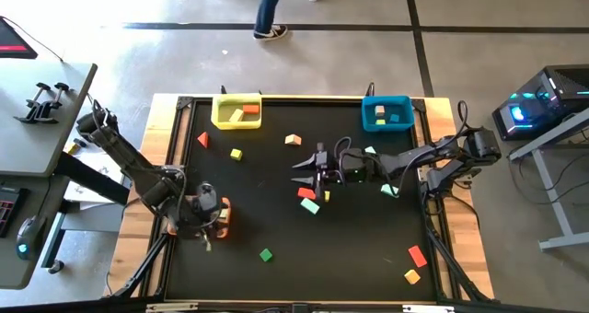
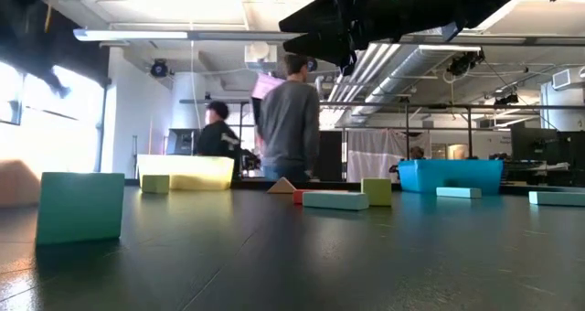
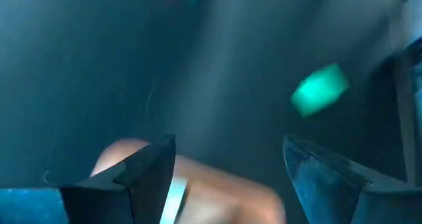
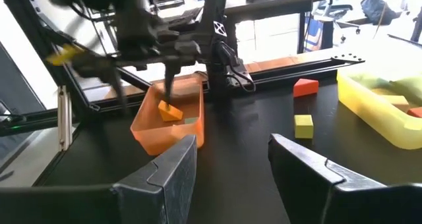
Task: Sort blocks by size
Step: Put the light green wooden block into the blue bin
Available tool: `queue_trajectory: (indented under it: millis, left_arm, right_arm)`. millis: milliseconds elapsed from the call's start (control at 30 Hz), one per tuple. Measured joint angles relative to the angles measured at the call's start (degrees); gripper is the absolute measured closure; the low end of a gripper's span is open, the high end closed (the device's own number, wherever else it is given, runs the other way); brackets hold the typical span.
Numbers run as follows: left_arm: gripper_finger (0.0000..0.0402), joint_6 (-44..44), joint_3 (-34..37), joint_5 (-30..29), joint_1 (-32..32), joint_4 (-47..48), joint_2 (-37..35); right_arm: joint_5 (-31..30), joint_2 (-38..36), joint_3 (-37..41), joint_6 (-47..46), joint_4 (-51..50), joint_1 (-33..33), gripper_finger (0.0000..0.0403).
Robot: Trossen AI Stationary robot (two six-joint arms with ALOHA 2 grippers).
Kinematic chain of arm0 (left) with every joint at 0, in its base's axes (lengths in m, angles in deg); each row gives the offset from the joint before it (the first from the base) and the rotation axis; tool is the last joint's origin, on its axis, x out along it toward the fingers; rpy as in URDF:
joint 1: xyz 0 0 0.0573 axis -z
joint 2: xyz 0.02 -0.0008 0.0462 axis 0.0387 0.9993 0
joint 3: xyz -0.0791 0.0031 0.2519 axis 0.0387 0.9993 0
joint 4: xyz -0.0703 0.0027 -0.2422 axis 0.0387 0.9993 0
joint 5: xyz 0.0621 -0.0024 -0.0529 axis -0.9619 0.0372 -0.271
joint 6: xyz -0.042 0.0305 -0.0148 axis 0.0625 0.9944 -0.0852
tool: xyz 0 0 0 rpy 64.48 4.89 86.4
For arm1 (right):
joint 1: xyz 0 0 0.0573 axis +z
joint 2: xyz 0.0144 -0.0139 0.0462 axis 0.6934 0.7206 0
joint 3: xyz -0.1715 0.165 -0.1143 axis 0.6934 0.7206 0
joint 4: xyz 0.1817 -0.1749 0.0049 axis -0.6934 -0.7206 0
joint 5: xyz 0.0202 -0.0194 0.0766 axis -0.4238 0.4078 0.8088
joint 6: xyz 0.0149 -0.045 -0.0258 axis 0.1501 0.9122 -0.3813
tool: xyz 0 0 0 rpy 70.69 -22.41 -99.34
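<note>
Loose blocks are strewn across the dark table (image 1: 276,285). A cluster with a red block (image 1: 306,193) and a mint bar (image 1: 310,206) lies near the centre, just at six o'clock from the right gripper (image 1: 304,168). The bar's long axis runs roughly ten to four. That gripper hangs above them, fingers parted and empty, the nearer arm for this cluster.

The left gripper (image 1: 213,223) is over the orange bin (image 4: 170,120) at the table's eight o'clock, fingers spread wide, pinching nothing; a yellow-orange block (image 4: 169,111) lies inside. A green block (image 1: 266,254) sits at its four o'clock.

The yellow bin (image 1: 224,120) at eleven o'clock holds an orange block (image 1: 249,109) and a tan one. The blue bin (image 1: 372,120) at one o'clock holds a tan block, a yellow one and a blue one.
</note>
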Motion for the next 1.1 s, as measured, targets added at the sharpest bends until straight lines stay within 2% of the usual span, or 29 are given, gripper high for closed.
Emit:
queue_trajectory:
  millis: [100, 200, 267, 367, 500, 633, 700, 900, 1000, 1100]
  left_arm:
    - [0.0133, 14.48, 0.00, -6.19, -0.58, -11.89, 0.04]
    - [0.0133, 25.97, 0.04, -6.60, -3.03, -21.40, 0.02]
    - [0.0133, 32.85, 1.45, -4.19, -5.24, -28.87, -0.01]
    - [0.0133, 39.77, 5.81, 4.36, -9.63, -39.98, 0.09]
    - [0.0133, 43.31, 12.84, 12.37, -16.69, -55.54, 0.79]
    - [0.0133, 45.09, 17.09, 13.14, -23.57, -66.05, 2.68]
    - [0.0133, 45.94, 17.38, 13.81, -26.50, -69.86, 3.97]
    - [0.0133, 49.29, 17.42, 23.61, -32.07, -82.54, 9.78]
    - [0.0133, 49.41, 17.30, 24.49, -33.34, -86.67, 13.42]
    - [0.0133, 49.25, 17.31, 24.52, -33.94, -89.59, 17.07]
  right_arm:
    - [-0.32, 0.00, 0.00, -0.02, 0.00, 0.00, 0.0217]
    - [-0.40, 0.00, 0.00, 0.02, -0.21, 0.37, 0.0217]
    - [-0.38, -0.87, 0.02, 0.95, -1.29, 0.89, 0.0217]
    - [-1.54, -4.38, 0.02, 1.49, -4.73, 2.04, 0.0217]
    - [-9.36, -11.63, 0.02, 2.71, -15.81, 4.99, 0.0217]
    - [-17.53, -19.05, 0.02, 2.52, -26.29, 9.15, 0.0217]
    - [-19.07, -21.90, 0.00, 1.63, -31.95, 11.47, 0.0217]
    - [-21.59, -24.60, 0.26, -7.78, -48.29, 17.77, 0.0217]
    - [-25.16, -23.95, 3.64, -15.21, -49.03, 20.04, 0.0217]
    - [-27.43, -22.80, 9.94, -20.83, -42.04, 21.86, 0.0217]
